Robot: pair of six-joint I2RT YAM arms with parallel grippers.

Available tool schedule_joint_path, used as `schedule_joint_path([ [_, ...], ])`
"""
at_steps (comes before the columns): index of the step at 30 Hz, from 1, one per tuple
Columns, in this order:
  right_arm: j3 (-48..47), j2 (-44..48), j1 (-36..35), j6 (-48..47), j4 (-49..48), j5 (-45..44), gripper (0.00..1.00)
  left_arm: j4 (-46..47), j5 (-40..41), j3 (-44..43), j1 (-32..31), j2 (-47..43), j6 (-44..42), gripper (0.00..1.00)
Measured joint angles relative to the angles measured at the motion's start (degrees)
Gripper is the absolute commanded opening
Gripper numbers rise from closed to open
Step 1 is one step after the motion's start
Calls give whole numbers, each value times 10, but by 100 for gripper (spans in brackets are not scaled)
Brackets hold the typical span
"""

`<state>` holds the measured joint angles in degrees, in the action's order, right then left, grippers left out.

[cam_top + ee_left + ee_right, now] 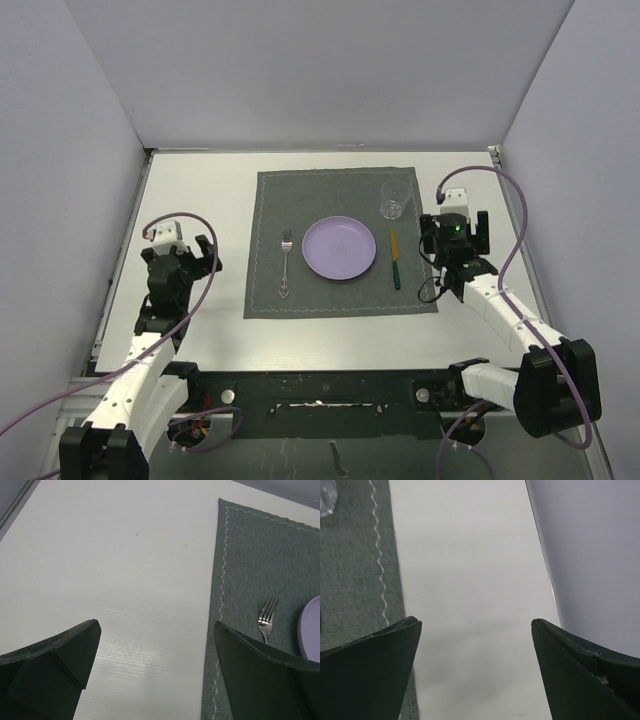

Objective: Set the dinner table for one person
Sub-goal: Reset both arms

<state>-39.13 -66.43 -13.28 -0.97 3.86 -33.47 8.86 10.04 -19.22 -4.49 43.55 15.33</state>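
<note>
The white dinner table (200,190) carries a dark grey placemat (270,200). On the mat lie a lilac plate (339,248), a silver fork (285,264) to its left and a green-handled knife (395,258) to its right, with a clear glass (395,199) at the far right corner. My left gripper (185,256) stands open over bare table left of the mat, holding nothing. My right gripper (455,232) stands open just right of the mat, also holding nothing. The left wrist view catches the fork (266,618) and plate edge (311,630); the right wrist view shows the mat's edge (355,560).
Grey walls enclose the table on the left, back and right (560,150). The right wall (590,555) runs close beside my right gripper. A dark rail (320,385) with the arm bases lines the near edge.
</note>
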Motion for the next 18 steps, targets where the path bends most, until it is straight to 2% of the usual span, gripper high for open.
schedule_joint_path([
  [6, 111, -1, 0, -66, -154, -30, 98, 117, -12, 104, -19, 20, -96, 98],
  [11, 174, -1, 13, -82, -279, -57, 98, 182, -17, 107, -18, 52, -131, 98],
  [18, 194, -19, 39, -85, -352, -15, 98, 252, -35, 108, -10, 119, -149, 98],
])
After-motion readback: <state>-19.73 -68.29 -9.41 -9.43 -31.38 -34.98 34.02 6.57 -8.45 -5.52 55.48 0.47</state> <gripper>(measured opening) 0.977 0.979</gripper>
